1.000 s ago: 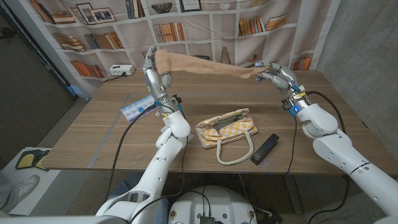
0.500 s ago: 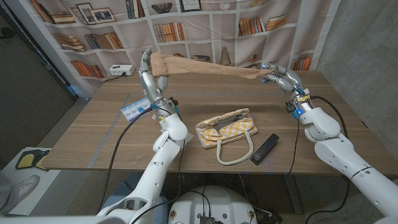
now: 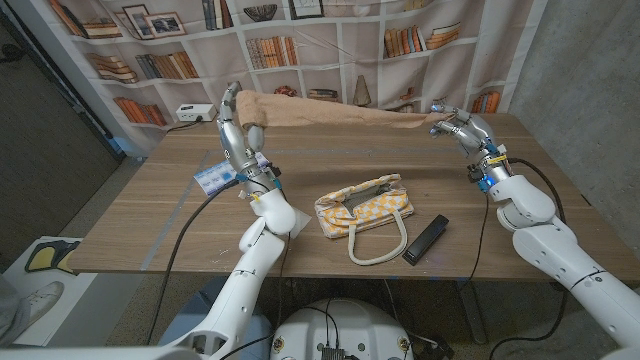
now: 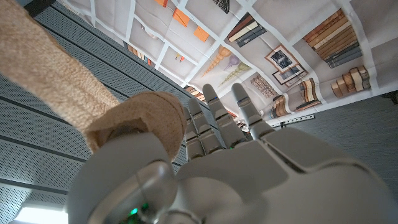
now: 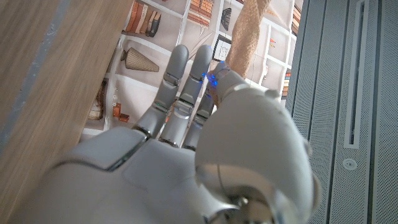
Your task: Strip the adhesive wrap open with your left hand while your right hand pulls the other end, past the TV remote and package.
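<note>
**Q:** Tan wrap, stretched across the upper part of the head view: where does it run?

**A:** The adhesive wrap spans in the air from the left hand at upper left to the right hand at upper right, sagging slightly toward the right. It hangs above the far half of the wooden surface, well apart from the things lying on it.

**Q:** How does each hand hold it?

**A:** The left hand is raised with the roll end of the wrap fitted over its thumb. The left wrist view shows what the head view cannot: the thumb inside the tan roll, the other fingers straight and side by side, touching no wrap. The right hand pinches the narrow free end. In the right wrist view that end emerges just past the thumb tip, with the remaining fingers extended.

**Q:** What lies on the surface?

**A:** A yellow-and-white checked bag with cream handles sits in the lower middle of the head view. The black TV remote lies just to its right, angled. A blue-and-white package lies at left, beside the left forearm. A printed bookshelf backdrop fills the top.
</note>
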Controlling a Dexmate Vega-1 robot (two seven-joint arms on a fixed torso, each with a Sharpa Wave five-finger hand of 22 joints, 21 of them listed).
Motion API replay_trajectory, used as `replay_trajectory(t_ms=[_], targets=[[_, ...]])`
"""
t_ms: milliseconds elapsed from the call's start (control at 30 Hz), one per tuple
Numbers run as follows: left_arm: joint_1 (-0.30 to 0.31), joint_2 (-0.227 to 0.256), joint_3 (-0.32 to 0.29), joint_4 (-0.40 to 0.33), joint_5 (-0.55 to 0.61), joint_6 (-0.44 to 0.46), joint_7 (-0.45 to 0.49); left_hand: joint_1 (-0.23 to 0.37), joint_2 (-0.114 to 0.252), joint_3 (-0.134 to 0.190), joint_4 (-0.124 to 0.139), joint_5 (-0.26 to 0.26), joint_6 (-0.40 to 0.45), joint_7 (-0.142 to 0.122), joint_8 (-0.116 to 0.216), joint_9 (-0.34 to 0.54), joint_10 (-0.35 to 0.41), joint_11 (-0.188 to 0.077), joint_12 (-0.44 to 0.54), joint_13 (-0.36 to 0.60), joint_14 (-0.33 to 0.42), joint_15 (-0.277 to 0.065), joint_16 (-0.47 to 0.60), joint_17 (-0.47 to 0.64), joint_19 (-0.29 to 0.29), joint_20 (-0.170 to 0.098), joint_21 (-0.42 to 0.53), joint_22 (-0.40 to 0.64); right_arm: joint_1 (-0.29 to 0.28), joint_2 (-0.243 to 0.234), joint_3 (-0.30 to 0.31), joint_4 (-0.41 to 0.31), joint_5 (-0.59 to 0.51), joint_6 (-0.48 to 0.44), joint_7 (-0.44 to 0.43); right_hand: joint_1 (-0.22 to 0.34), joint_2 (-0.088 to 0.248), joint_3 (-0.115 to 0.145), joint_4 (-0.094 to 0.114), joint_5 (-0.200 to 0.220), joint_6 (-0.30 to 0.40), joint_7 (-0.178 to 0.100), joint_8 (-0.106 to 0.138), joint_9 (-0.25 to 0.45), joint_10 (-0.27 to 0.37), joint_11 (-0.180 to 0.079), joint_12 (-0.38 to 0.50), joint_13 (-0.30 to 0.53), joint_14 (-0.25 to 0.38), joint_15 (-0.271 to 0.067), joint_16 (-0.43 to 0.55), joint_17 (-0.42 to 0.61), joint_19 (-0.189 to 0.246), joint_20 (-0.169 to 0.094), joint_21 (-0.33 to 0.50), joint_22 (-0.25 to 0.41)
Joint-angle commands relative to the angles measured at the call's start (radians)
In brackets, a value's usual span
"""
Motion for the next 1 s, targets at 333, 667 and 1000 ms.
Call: replay_trajectory(t_ms=[333, 667, 1000], targets=[[0.069, 0.064, 0.026, -0.093, -0.049, 0.065, 0.0, 0.0, 0.014, 0.007, -0.006, 0.006, 0.004, 0.008, 0.001, -0.003, 0.002, 0.003, 0.005, 0.005, 0.015, -0.012, 0.008, -0.001, 0.008, -0.001, -0.01, 0.004, -0.053, -0.031, 0.069, -0.028, 0.041, -0.071, -0.05, -0.006, -0.005, 0.013, 0.001, -0.006, 0.017, -0.002, -0.006, 0.005, 0.01, -0.002, -0.006, 0.006, 0.012, -0.102, -0.012, 0.009, -0.01, -0.147, 0.022, -0.013], [0.056, 0.078, 0.017, -0.024, -0.07, 0.023, 0.0, -0.001, 0.018, 0.011, -0.007, 0.008, 0.004, 0.008, 0.0, -0.007, 0.001, 0.009, 0.005, 0.007, 0.014, -0.01, 0.008, -0.002, 0.007, 0.002, -0.015, 0.004, -0.084, -0.024, 0.102, -0.035, 0.037, -0.101, -0.119, -0.005, -0.007, 0.015, -0.001, -0.006, 0.019, -0.001, -0.008, 0.006, 0.012, 0.0, -0.007, 0.008, 0.014, -0.102, -0.016, 0.015, -0.013, -0.147, 0.031, -0.022], [0.045, 0.108, 0.021, -0.002, -0.102, 0.028, 0.0, -0.003, 0.016, 0.014, -0.008, 0.008, -0.001, 0.014, -0.002, -0.011, -0.008, 0.015, 0.003, 0.009, 0.006, -0.001, 0.005, -0.003, 0.001, 0.007, -0.022, 0.004, -0.108, -0.026, 0.129, -0.048, 0.026, -0.13, -0.167, -0.006, -0.007, 0.017, 0.0, -0.006, 0.019, 0.0, -0.012, 0.007, 0.014, 0.001, -0.01, 0.007, 0.015, -0.101, -0.023, 0.02, -0.019, -0.148, 0.042, -0.033]])
